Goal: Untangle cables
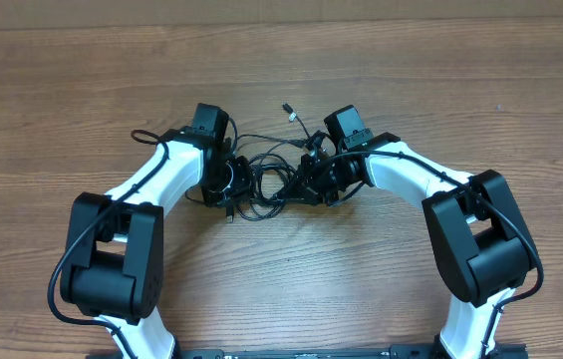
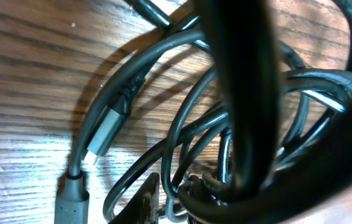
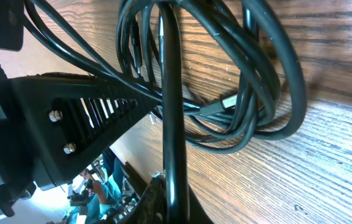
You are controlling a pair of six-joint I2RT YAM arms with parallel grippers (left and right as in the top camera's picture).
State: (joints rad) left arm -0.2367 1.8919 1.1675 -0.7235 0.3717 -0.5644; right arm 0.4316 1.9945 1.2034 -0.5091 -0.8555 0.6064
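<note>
Your cables (image 1: 266, 184) lie in one knotted bunch on the wooden table (image 1: 281, 60), between the two arms and near the middle of the overhead view. One loose end (image 1: 287, 108) with a small plug sticks out of the bunch toward the far side, clear of both arms.

From above you cannot make out either set of fingers. The left gripper (image 1: 231, 184) is buried in the left edge of the bunch, the right gripper (image 1: 313, 178) in the right edge, and the black cords and black arm parts run into one another there.

Your left wrist camera is pressed very close. A thick, blurred dark cord crosses the lens from top to bottom and hides much of what lies behind it. Several loops lie on the wood, and one metal plug (image 2: 104, 134) lies flat among them. Only a sliver of something dark shows at the bottom edge, so you cannot tell how far the left fingers are apart, or whether they have a cord.

Your right wrist camera shows the left gripper's slotted black part (image 3: 82, 106) slanting across the left side; the right fingertips show at the bottom centre. The right fingers are closed. One cord runs straight down the picture to the fingertips and looks pinched there, though the pinch itself is cut off at the bottom edge. Other loops curl on the wood beyond it.
</note>
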